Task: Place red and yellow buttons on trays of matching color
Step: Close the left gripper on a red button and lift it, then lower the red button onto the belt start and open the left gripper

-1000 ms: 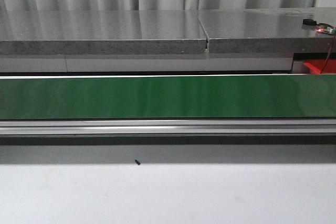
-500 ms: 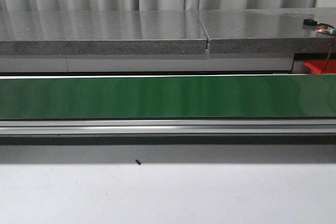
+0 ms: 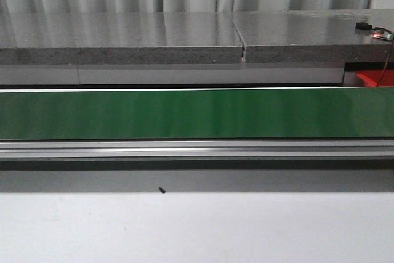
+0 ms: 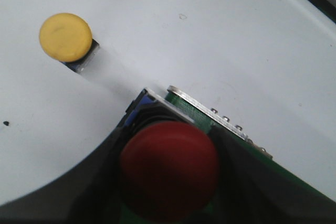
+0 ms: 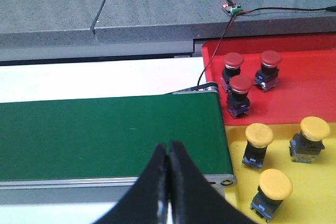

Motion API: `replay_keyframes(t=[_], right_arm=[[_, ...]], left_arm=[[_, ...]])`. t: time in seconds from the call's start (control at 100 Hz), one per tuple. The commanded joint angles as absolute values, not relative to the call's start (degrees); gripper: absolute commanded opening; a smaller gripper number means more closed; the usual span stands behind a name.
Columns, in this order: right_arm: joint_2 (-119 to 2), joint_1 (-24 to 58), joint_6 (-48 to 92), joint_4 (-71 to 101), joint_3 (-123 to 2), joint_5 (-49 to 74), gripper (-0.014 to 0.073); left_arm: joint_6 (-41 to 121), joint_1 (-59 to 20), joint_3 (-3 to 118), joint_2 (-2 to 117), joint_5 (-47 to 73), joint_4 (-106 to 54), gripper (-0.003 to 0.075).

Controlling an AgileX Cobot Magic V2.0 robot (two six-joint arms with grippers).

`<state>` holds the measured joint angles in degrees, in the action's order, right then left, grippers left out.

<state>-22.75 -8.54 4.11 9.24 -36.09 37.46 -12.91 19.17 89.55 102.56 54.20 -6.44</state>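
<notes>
Two buttons show up in the left wrist view: a yellow button (image 4: 65,36) sitting loose on the white table (image 4: 220,40), and a red button (image 4: 169,169) clamped in the left gripper (image 4: 168,192), well apart from the yellow one. The front view just has the bare green conveyor belt (image 3: 197,114) running across. Over on the right, the right gripper (image 5: 168,153) hangs above the belt's end with its fingers pressed together, nothing in them. Next to that end, the red tray (image 5: 294,98) has three red buttons and the yellow tray (image 5: 310,203) has three yellow ones.
</notes>
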Motion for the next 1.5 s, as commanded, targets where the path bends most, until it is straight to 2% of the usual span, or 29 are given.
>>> replay_keyframes(t=[0.0,0.28,0.63,0.71,0.85,0.91,1.22,1.49], right_arm=[[-23.05,-8.55,4.65,9.73,-37.44,33.35,-0.0068],[-23.05,-8.55,4.65,9.73,-37.44,33.35,-0.0068],[-23.05,-8.55,4.65,9.73,-37.44,33.35,-0.0068],[-23.05,-8.55,4.65,9.73,-37.44,33.35,-0.0068],[-23.05,-8.55,4.65,9.73,-37.44,33.35,-0.0068],[-23.05,-8.55,4.65,9.73,-37.44,33.35,-0.0068],[-23.05,-8.55,4.65,9.73,-37.44,33.35,-0.0068],[-23.05,-8.55,4.65,9.73,-37.44,33.35,-0.0068]], left_arm=[[-12.83,18.54,87.64,96.31,50.59,-6.57,0.0212],[-12.73,15.63,77.27,91.71,48.68,-6.57,0.0212],[-12.52,14.05,72.53,91.71,48.43,-6.44,0.0220],[-12.50,14.05,72.11,91.71,49.30,-6.55,0.0293],[-11.98,14.05,71.97,91.71,49.13,-6.66,0.0500],[-11.98,14.05,71.97,91.46,48.83,-6.79,0.0542],[-11.98,14.49,73.77,87.49,47.20,-7.64,0.0527],[-11.98,19.98,78.53,87.75,47.80,-7.16,0.0527]])
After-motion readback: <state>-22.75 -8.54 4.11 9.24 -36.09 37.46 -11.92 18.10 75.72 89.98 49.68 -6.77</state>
